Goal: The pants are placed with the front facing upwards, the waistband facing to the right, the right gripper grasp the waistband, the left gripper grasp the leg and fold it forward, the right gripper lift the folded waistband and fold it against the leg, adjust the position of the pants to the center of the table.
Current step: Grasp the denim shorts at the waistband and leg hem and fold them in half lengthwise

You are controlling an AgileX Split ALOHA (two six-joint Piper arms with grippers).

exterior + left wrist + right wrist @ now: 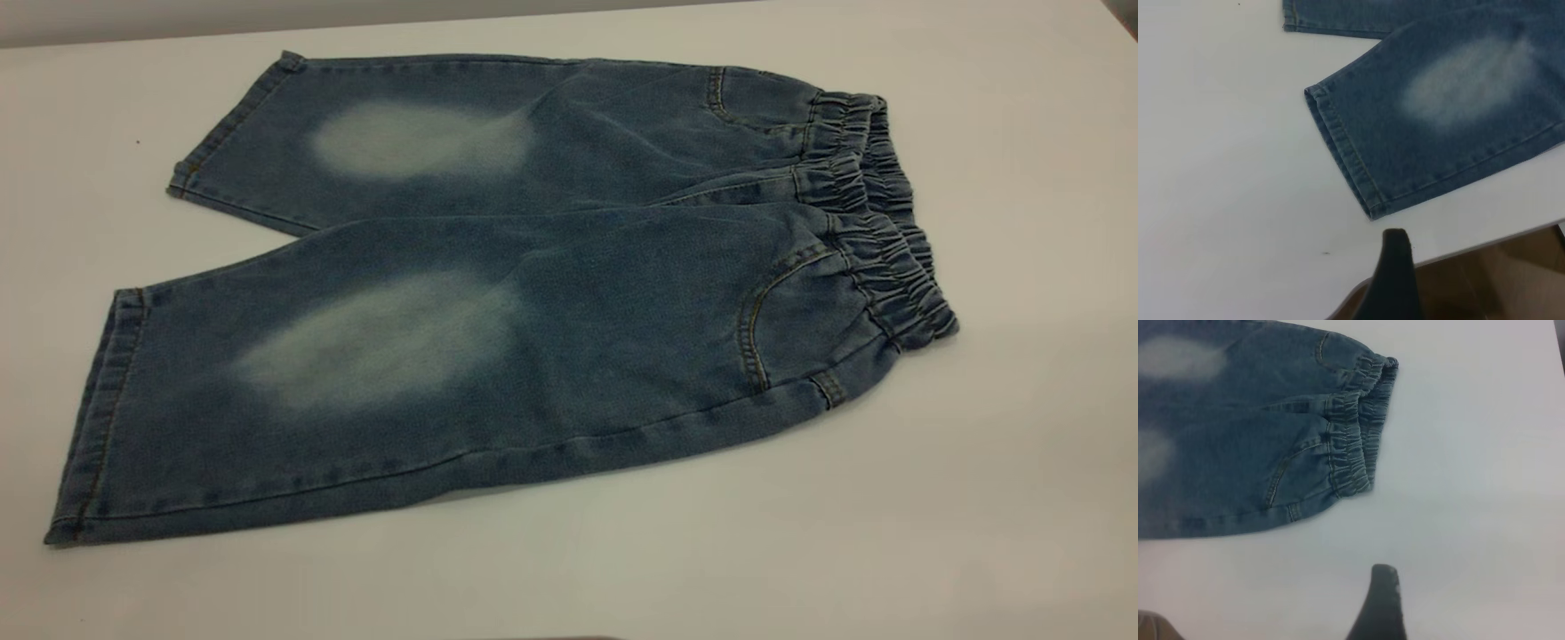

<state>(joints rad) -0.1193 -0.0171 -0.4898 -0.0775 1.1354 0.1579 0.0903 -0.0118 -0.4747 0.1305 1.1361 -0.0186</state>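
The blue denim pants [533, 293] lie flat on the white table [1022, 462], front up, with a pale faded oval on each leg. Their gathered waistband [880, 213] is at the right and the leg hems [98, 418] at the left. Neither gripper shows in the exterior view. In the left wrist view my left gripper [1469, 267] hangs open over the table's near edge, one black finger [1397, 273] showing just short of the near leg's hem [1338, 157]. In the right wrist view my right gripper [1439, 590] is open above bare table, its scuffed finger [1383, 600] apart from the waistband [1355, 450].
The table's front edge [1485, 241] runs close to the left gripper, with a brown floor [1498, 287] below it. Bare table surface [1022, 178] lies to the right of the waistband.
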